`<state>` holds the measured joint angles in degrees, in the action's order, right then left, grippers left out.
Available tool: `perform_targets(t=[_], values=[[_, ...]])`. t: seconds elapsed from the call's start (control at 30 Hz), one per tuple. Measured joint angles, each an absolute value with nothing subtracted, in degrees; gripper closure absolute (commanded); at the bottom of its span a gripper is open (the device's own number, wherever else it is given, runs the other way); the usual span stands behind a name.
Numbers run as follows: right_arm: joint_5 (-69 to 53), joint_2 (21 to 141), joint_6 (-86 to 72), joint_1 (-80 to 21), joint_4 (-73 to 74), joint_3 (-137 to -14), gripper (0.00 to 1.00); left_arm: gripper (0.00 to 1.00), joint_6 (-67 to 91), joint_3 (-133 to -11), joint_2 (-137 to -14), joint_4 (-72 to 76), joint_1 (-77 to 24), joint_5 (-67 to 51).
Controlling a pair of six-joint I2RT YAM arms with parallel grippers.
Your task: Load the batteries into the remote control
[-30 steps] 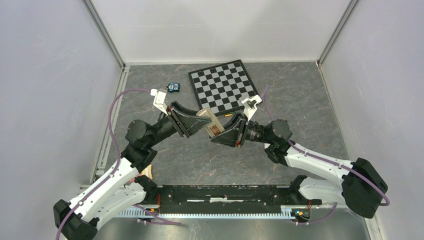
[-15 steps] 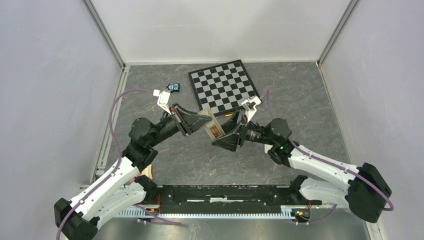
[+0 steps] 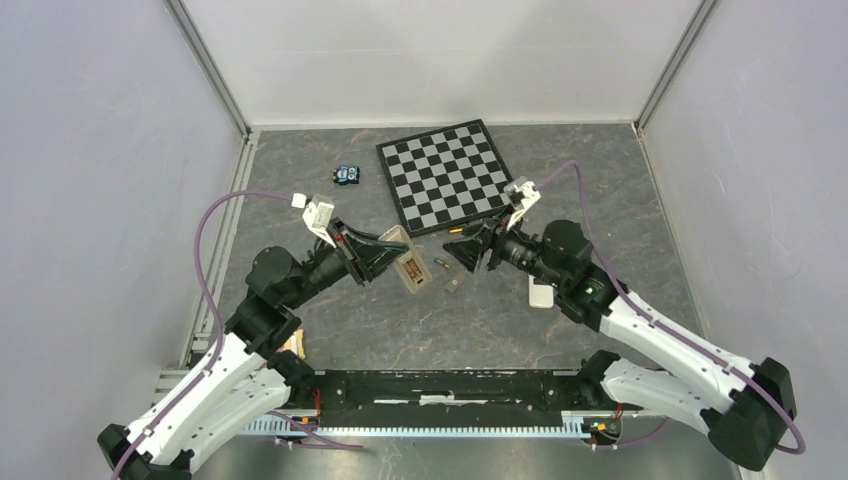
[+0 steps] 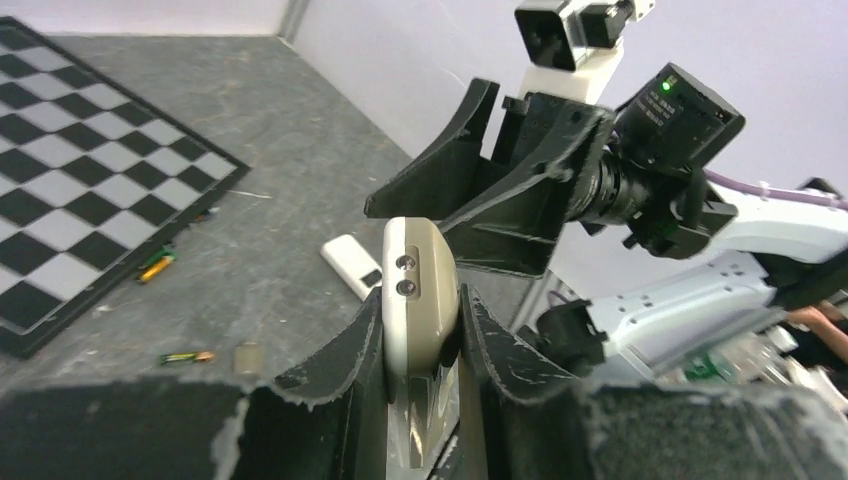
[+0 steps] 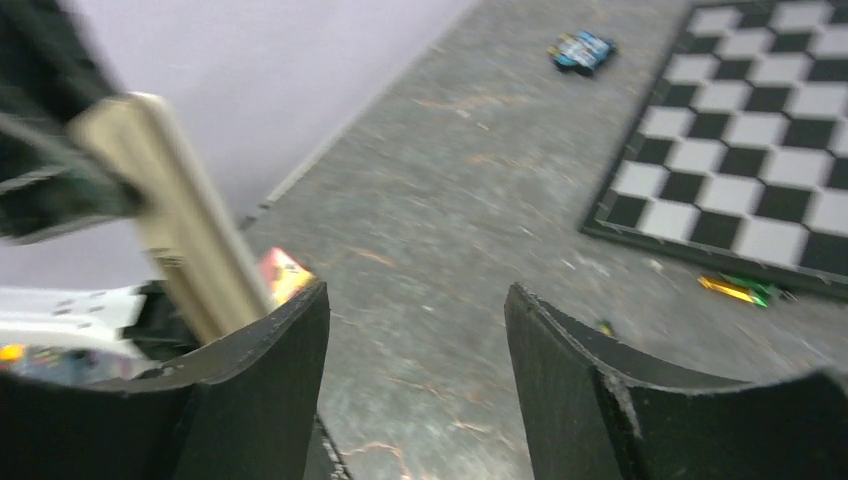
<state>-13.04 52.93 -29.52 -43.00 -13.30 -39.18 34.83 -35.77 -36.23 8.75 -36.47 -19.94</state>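
The remote control [image 4: 420, 290] is a tan-backed white handset, and my left gripper [image 4: 420, 300] is shut on it edge-up, above the floor. From above, the remote control [image 3: 411, 270] sticks out of the left gripper [image 3: 393, 258] toward the middle. My right gripper [image 3: 468, 250] hangs just to its right, open and holding nothing; its jaws [image 5: 415, 340] stand wide apart. One of the batteries [image 3: 458, 231] lies by the chessboard's near edge and another [image 3: 441, 264] lies on the floor between the grippers. These batteries [image 4: 157, 265] [image 4: 187, 357] also appear in the left wrist view.
A chessboard [image 3: 447, 174] lies at the back. A small blue toy [image 3: 347, 174] sits to its left. A white slab [image 3: 541, 294] with a dark screen rests under the right arm, and a small tan piece [image 3: 455, 285] lies near the loose battery.
The right gripper opened, let go of the remote and drew back to the right. The left gripper shut on the remote and carried it left and lower.
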Motion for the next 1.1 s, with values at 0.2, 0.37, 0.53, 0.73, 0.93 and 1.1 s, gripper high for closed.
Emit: perform_targets(t=[0.2,0.37,0.53,0.73,0.93,1.1], values=[[-4.71,63.57,-23.53,-43.03,-6.31,-41.60,0.35,0.98,32.42,-35.57,-32.40,2.44,-36.45,-11.88],[-2.17,77.78,-15.77,-43.11,-2.02,-47.11,0.44,0.98,31.66,-35.24,-30.65,-1.10,-36.45,-8.93],[1.91,86.41,-12.75,-43.16,-0.16,-51.13,0.47,0.98,31.11,-35.24,-29.69,-4.21,-36.45,-7.20],[10.28,94.45,-17.98,-42.87,1.85,-56.42,0.39,0.98,31.05,-35.22,-30.00,-4.69,-36.45,-6.20],[14.50,102.59,-20.69,-42.59,2.24,-60.40,0.34,0.98,31.05,-35.22,-30.85,-4.93,-36.45,-6.11],[11.73,103.00,-17.39,-42.74,1.91,-60.05,0.36,0.98,30.98,-35.22,-30.70,-6.46,-36.45,-5.67]])
